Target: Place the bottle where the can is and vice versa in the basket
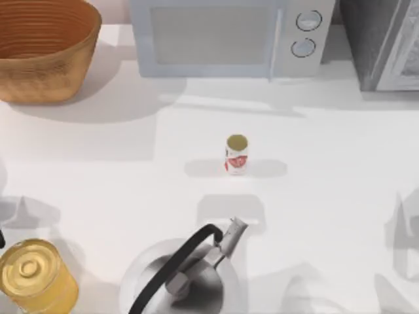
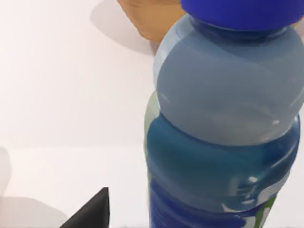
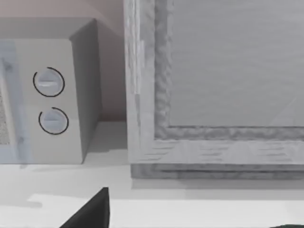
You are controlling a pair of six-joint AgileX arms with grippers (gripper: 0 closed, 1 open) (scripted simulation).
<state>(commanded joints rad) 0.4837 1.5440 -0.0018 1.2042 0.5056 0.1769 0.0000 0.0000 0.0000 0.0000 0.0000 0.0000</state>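
A blue bottle (image 2: 223, 142) with a blue cap stands very close in front of my left gripper (image 2: 190, 224). One dark fingertip (image 2: 92, 211) of that gripper shows, apart from the bottle's side, so it looks open. The orange-brown woven basket (image 1: 39, 65) sits at the table's far left corner, and its base (image 2: 152, 19) appears behind the bottle. A yellow can (image 1: 36, 278) stands upright at the near left. My right gripper (image 3: 190, 224) is open and parked, facing the appliances at the back right.
A small red-and-white can (image 1: 236, 154) stands mid-table. A steel kettle (image 1: 186, 278) with a black handle sits at the near middle. A microwave (image 1: 229, 36) lines the back edge, with a grey cabinet (image 1: 386, 42) at the back right.
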